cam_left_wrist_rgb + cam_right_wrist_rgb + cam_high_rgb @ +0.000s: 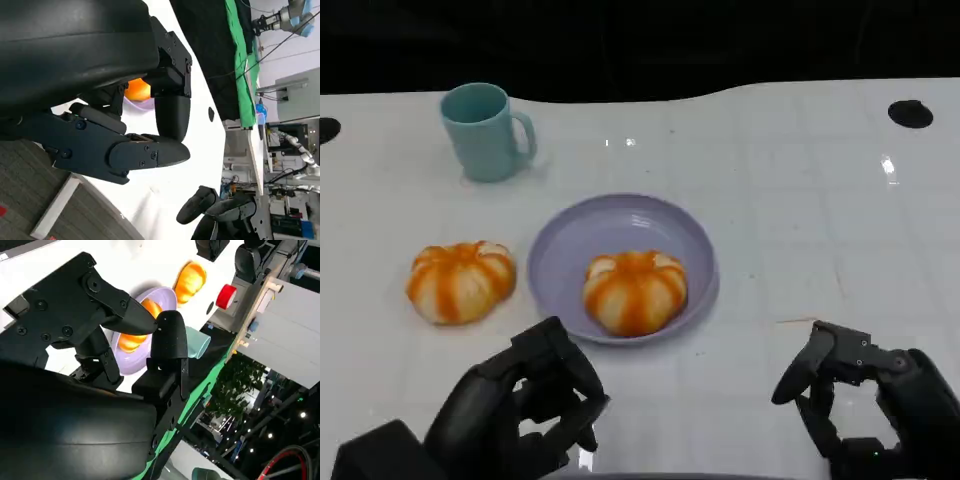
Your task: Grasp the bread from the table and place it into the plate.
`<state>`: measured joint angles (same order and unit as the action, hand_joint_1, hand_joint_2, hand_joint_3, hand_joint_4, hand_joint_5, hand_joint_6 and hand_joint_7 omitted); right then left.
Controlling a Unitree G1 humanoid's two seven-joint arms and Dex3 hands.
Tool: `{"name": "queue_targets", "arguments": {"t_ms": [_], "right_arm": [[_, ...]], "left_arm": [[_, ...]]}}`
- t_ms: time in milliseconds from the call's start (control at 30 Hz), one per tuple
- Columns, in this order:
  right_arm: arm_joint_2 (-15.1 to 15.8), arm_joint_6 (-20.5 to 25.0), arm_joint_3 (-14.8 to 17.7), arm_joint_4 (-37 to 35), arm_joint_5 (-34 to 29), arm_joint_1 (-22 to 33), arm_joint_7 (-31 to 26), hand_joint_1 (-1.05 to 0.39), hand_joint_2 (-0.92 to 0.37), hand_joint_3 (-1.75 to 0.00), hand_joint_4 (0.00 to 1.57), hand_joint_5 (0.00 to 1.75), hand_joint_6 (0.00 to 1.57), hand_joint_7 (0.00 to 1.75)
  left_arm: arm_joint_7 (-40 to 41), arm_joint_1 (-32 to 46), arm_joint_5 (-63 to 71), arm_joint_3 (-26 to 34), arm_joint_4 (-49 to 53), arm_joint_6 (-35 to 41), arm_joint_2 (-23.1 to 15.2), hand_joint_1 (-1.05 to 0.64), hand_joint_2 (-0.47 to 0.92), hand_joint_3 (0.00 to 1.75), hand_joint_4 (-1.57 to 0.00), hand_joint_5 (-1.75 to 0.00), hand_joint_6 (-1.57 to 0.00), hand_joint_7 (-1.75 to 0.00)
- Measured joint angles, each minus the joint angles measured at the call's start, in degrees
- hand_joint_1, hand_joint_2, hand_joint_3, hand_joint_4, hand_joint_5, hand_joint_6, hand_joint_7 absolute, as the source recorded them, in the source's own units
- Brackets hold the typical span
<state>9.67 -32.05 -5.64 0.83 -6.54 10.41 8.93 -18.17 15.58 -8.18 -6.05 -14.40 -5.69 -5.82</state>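
Bread [635,291] here is a round, pumpkin-shaped bun, lobed like segments, glazed orange with pale cream stripes between the lobes. Two such buns are on the table [800,200]: one lies inside the plate [570,245], toward its 6 o'clock edge, and the second bun [461,281] sits on the bare table at the plate's 9 o'clock, just beside its rim but apart from it. One lilac plate and one teal mug [486,131] are present, the mug at the plate's 11 o'clock with its handle pointing to 3 o'clock. Left hand [525,405] hovers at the plate's 7 o'clock, fingers closed and holding nothing. Right hand [865,400] sits at 4 o'clock, fingers likewise closed and empty.
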Motion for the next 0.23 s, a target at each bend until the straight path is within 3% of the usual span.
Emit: {"name": "queue_targets", "arguments": {"t_ms": [233], "right_arm": [[-0.12,0.0,-0.01,-0.1,0.19,0.0,0.18,-0.24,-0.41,-1.25,0.85,1.75,0.71,1.49]], "left_arm": [[-0.01,0.04,-0.45,0.1,-0.01,0.0,-0.41,-0.51,0.92,0.43,-0.66,-1.75,-0.46,-1.7]]}}
